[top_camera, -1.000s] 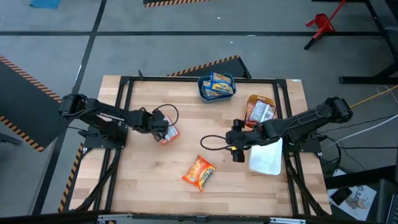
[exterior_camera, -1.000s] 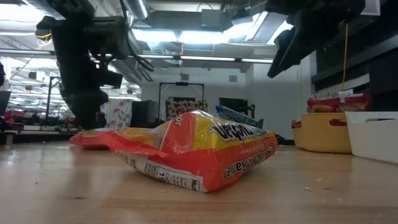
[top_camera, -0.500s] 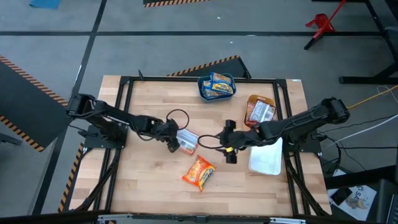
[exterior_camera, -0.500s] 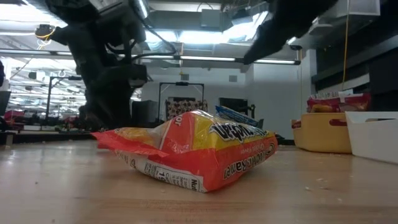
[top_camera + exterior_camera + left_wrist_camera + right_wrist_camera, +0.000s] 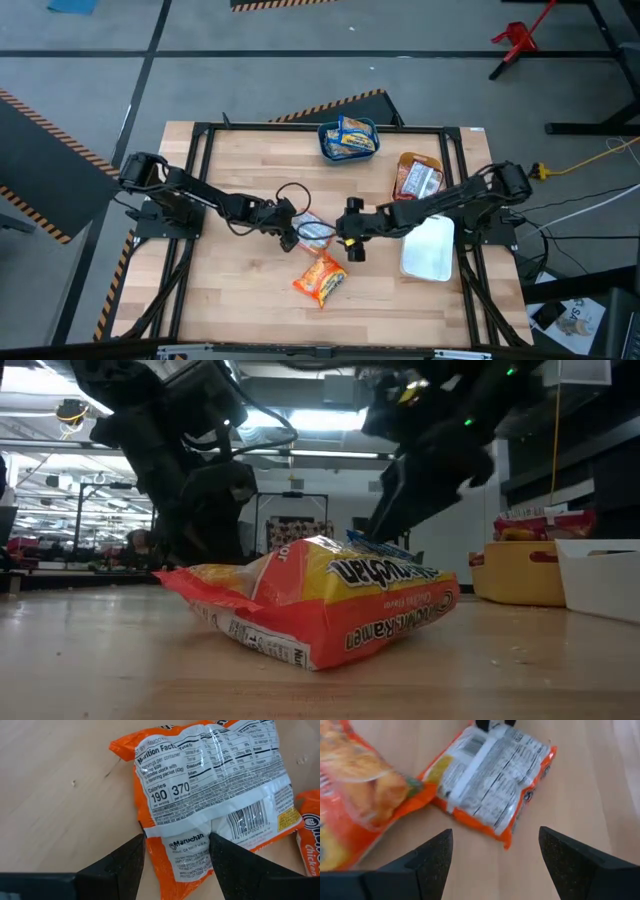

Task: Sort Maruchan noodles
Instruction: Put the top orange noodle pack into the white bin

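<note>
Mid-sort, handover likely at tabletop centre. Left gripper (image 5: 291,232) fingers part open around end of white-backed orange packet (image 5: 314,232); right gripper (image 5: 347,232) fingers spread wide just beside it, nothing held. Likely next: left closes, right fingers straddle free end, close, left releases.

Count: two packets loose, second packet (image 5: 320,277) toward front edge; three bins: blue bin (image 5: 327,147), orange bin (image 5: 400,166), white bin (image 5: 430,255) with no packet showing. Blue and orange bins held noodles, number unclear.

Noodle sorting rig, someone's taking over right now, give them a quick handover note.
Left gripper: part open around a face-down orange packet at mid-table.
Right gripper: open, empty, next to that packet.
Second orange packet: loose on the table, nearer the front.
Done: blue-yellow packets in the teal bin; red packets in the orange bin.
Left: both orange packets; the white bin holds none.
</note>
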Controlling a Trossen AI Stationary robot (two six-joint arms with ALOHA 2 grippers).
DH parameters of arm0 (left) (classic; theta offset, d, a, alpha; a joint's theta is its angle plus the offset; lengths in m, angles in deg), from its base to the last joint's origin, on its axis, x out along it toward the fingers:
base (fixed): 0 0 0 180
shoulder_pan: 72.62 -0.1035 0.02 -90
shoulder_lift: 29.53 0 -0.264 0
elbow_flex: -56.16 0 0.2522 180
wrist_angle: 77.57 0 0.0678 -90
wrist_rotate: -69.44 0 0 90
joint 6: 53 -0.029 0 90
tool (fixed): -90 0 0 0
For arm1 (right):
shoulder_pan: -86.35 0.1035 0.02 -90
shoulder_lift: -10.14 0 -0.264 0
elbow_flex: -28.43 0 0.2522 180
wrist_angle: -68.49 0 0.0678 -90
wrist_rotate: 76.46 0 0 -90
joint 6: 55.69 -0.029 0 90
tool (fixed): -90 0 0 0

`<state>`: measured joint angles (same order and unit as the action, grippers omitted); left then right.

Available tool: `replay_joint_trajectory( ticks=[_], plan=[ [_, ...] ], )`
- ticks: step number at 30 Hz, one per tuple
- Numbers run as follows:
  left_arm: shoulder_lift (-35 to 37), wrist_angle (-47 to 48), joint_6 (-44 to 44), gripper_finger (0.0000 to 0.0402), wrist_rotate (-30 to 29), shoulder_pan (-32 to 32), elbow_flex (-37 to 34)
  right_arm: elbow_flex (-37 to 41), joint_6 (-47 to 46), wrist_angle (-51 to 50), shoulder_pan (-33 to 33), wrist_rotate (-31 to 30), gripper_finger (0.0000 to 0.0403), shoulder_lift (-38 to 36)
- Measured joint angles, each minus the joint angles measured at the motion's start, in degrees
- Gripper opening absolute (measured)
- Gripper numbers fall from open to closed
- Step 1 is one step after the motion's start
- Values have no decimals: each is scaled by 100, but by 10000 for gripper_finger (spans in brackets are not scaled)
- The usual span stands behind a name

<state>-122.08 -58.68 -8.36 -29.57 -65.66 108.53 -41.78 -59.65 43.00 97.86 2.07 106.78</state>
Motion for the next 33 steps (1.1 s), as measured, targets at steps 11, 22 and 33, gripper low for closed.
replay_joint_trajectory(
  ticks=[11,22,33],
  plan=[
    [-20,-198,-155,212,-68,-17,-26,-2,600,228,-522,493,280,486],
    [-28,-313,-155,212,-74,-18,-31,-2,933,840,-715,899,280,927],
    [-33,-505,-155,212,-94,-20,-33,-11,845,949,-697,973,226,1196]
  ],
)
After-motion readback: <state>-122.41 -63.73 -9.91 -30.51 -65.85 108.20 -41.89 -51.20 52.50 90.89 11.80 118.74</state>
